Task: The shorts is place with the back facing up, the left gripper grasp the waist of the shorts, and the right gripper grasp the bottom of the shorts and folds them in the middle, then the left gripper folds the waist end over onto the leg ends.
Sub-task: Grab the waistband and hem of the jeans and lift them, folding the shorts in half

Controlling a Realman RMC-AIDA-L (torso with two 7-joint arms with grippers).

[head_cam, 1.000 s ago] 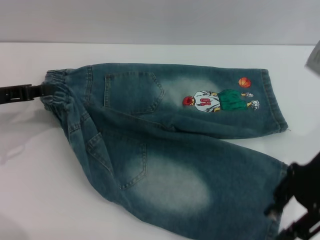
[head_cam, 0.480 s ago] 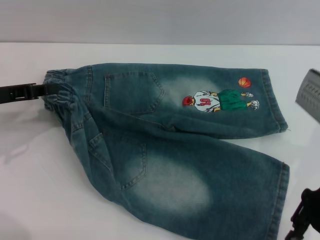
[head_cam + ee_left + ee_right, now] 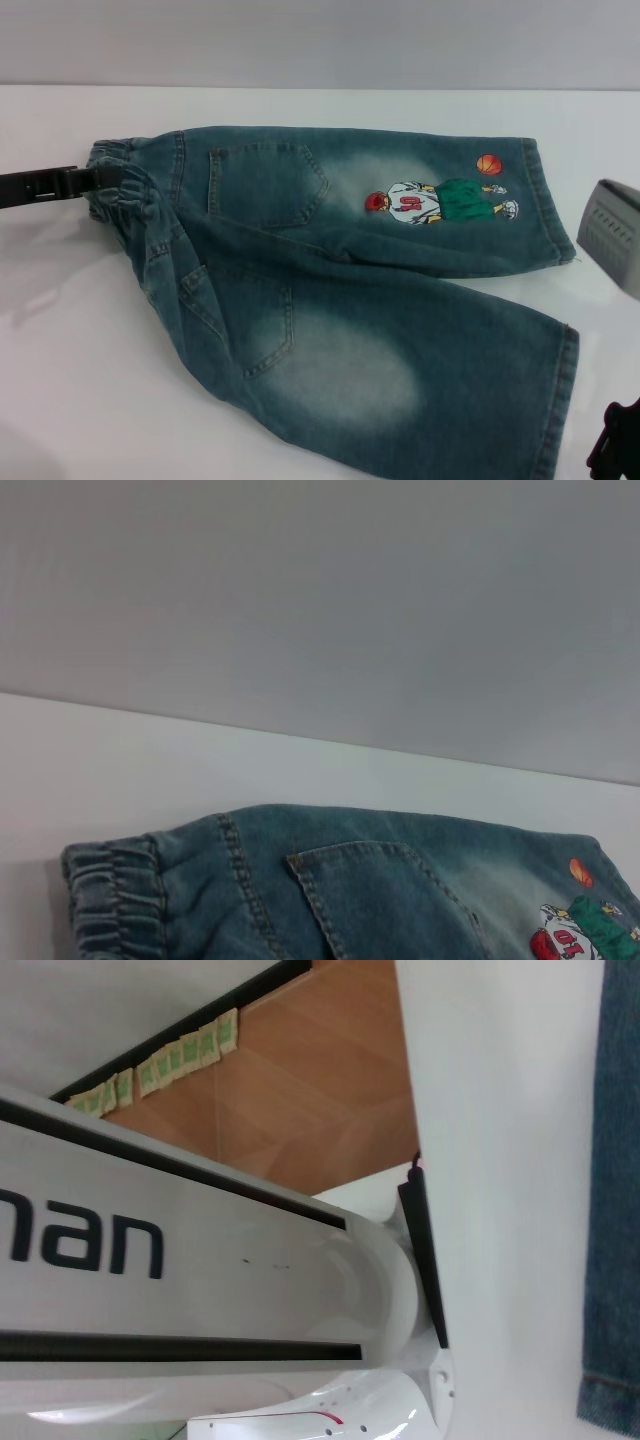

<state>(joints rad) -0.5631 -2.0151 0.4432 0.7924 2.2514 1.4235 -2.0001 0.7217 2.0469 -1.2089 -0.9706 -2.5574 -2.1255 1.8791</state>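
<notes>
Since the shorts [image 3: 340, 290] are laid flat on the table [image 3: 60, 400] with the long axis running waist-left to hems-right, the hems [image 3: 560, 400] are found just left of the right gripper [image 3: 615, 455], whose finger state can't be told. The waist [image 3: 118, 185] is touched by the left gripper [image 3: 85, 180], apparently clamped on it.

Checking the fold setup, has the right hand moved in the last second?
Yes. The right hand has pulled back from the near leg hem toward the view's bottom right corner.
</notes>
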